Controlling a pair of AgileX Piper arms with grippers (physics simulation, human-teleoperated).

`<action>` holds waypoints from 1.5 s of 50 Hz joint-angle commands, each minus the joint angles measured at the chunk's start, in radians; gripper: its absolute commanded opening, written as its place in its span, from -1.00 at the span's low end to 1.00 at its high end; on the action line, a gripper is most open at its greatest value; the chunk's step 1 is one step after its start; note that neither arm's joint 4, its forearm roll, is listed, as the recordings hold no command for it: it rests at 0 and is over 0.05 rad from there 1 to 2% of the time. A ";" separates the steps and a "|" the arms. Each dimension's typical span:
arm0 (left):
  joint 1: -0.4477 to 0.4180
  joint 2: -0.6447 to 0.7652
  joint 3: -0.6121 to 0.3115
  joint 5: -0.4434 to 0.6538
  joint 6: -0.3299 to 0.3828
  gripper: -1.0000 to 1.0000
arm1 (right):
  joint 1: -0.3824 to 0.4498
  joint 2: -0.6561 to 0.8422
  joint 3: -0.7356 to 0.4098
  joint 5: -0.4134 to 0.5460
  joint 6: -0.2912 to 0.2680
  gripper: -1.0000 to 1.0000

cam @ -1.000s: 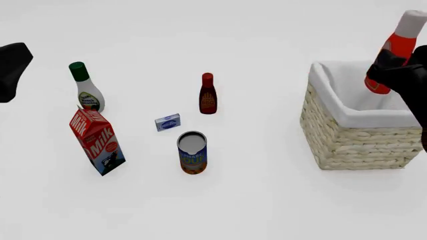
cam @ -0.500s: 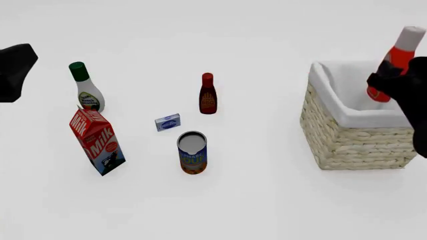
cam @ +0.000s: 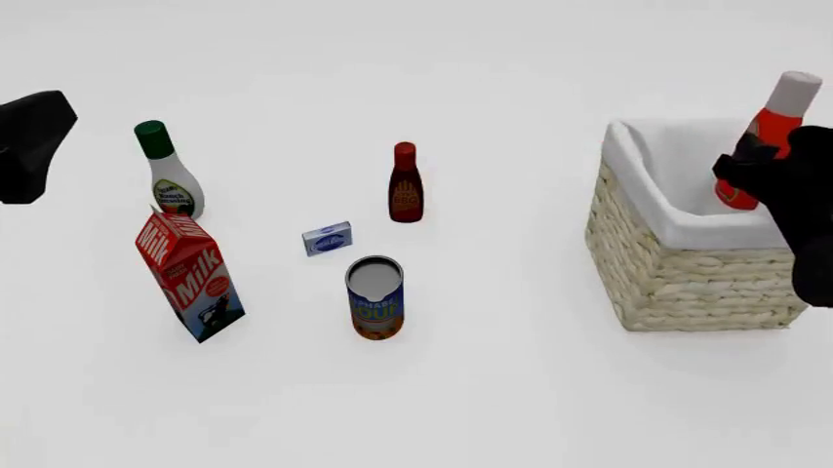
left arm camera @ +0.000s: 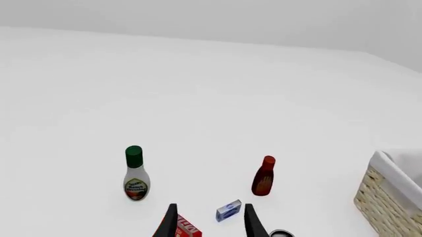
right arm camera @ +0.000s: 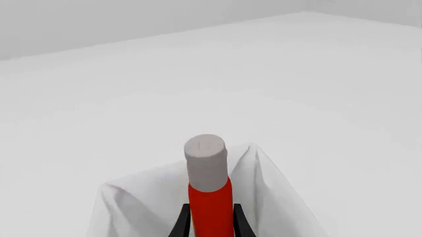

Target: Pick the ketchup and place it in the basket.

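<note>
right gripper (right arm camera: pixel 210 219): closed around the lower body of the ketchup (cam: pixel 764 136), with a dark finger pressed on each side of the red plastic in the right wrist view.
left gripper (left arm camera: pixel 209 222): fingers parted with nothing between them; nothing is touched.
right arm pose: it is raised at the right edge of the front view, over the near right part of the basket (cam: pixel 677 273), and the bottle is held above the opening.
left arm pose: it is held high at the far left of the front view, well apart from the objects on the table (cam: pixel 521 390).
ketchup look: bright red-orange body, white cap at the top, tilted with the cap leaning away to the right; the base is seen against the white lining, and whether it touches cannot be told.
ketchup place: over the basket's inside, near its right side.
basket look: straw-coloured weave, white cloth folded over the rim.
</note>
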 commanded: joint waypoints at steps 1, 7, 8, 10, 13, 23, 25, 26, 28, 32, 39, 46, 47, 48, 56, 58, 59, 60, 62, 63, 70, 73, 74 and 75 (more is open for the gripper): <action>0.004 -0.003 0.003 0.000 -0.002 1.00 | -0.013 0.071 -0.006 -0.017 0.016 -1.00; 0.004 -0.006 0.004 0.001 -0.003 1.00 | -0.013 0.075 -0.011 -0.011 0.014 -1.00; 0.004 -0.006 0.004 0.001 -0.003 1.00 | -0.013 0.075 -0.012 -0.011 0.014 1.00; 0.006 -0.008 0.003 0.002 -0.003 1.00 | -0.008 0.072 -0.011 -0.009 0.011 1.00; 0.006 -0.010 0.003 0.003 -0.004 1.00 | -0.008 0.066 -0.011 -0.005 0.006 1.00; 0.005 -0.016 0.005 0.005 -0.008 1.00 | 0.009 -0.008 0.006 0.022 0.000 1.00; 0.004 -0.017 0.006 0.006 -0.008 1.00 | 0.014 -0.030 0.008 0.034 -0.007 1.00; 0.004 -0.017 0.006 0.006 -0.008 1.00 | 0.014 -0.030 0.008 0.034 -0.007 1.00; 0.004 -0.017 0.004 0.007 -0.008 1.00 | 0.028 -0.067 0.018 0.044 -0.007 1.00; 0.003 -0.018 0.002 0.008 -0.009 1.00 | 0.049 -0.136 0.028 0.074 -0.018 1.00; 0.002 -0.018 0.000 0.008 -0.012 1.00 | 0.083 -0.235 0.036 0.128 -0.022 1.00; 0.000 -0.021 -0.003 0.010 -0.015 1.00 | 0.111 -0.327 0.047 0.176 -0.055 1.00; 0.000 -0.021 -0.004 0.011 -0.015 1.00 | 0.111 -0.333 0.047 0.180 -0.057 1.00; 0.000 -0.022 -0.005 0.012 -0.016 1.00 | 0.118 -0.349 0.049 0.191 -0.050 1.00; -0.001 -0.030 -0.005 0.015 -0.022 1.00 | 0.153 -0.441 0.082 0.234 -0.059 1.00; -0.002 -0.030 -0.004 0.015 -0.023 1.00 | 0.159 -0.455 0.087 0.240 -0.055 1.00; -0.002 -0.032 -0.003 0.015 -0.023 1.00 | 0.162 -0.465 0.090 0.247 -0.060 1.00; -0.003 -0.033 -0.002 0.015 -0.024 1.00 | 0.167 -0.478 0.095 0.253 -0.062 1.00; -0.003 -0.034 0.001 0.013 -0.025 1.00 | 0.181 -0.507 0.104 0.269 -0.061 1.00; -0.003 -0.035 0.004 0.012 -0.026 1.00 | 0.185 -0.521 0.108 0.276 -0.063 1.00; -0.002 -0.039 0.011 0.009 -0.030 1.00 | 0.216 -0.604 0.132 0.322 -0.059 1.00; -0.003 -0.041 0.017 0.006 -0.033 1.00 | 0.230 -0.647 0.145 0.348 -0.051 1.00; -0.002 -0.041 0.018 0.005 -0.033 1.00 | 0.229 -0.654 0.146 0.354 -0.049 1.00; -0.003 -0.042 0.018 0.005 -0.035 1.00 | 0.229 -0.678 0.149 0.366 -0.038 1.00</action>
